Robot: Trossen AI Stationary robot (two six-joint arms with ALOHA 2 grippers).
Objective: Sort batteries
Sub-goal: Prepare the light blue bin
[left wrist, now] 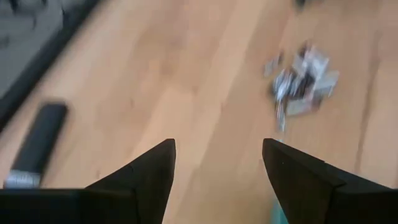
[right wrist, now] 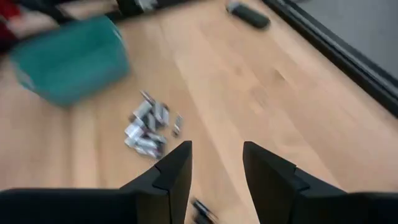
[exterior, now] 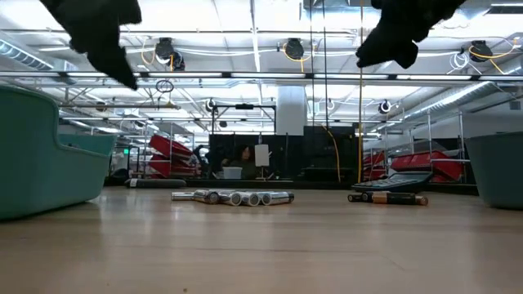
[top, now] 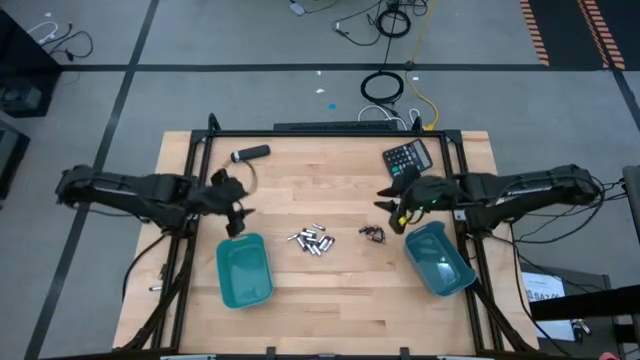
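Overhead, a cluster of silvery batteries [top: 311,240] lies mid-tabletop [top: 330,300] between two teal bins [top: 244,270], with a few smaller dark batteries [top: 373,234] just to its right. The left pincer [top: 236,205] hovers up-left of the cluster, the right pincer [top: 397,207] just up-right of the dark ones, beside a black calculator [top: 408,157]; a marker-like cylinder [top: 251,153] lies near the far edge.

At tabletop level, only this view shows both pincers hanging clear above the wood, the silvery row [exterior: 233,197] between them.

From the left wrist, fingers [left wrist: 146,171] stand apart, empty, the cluster [left wrist: 301,81] well ahead.

From the right wrist, fingers [right wrist: 171,171] stand apart, nothing held; the cluster [right wrist: 149,129] lies ahead, near a teal bin [right wrist: 71,59].
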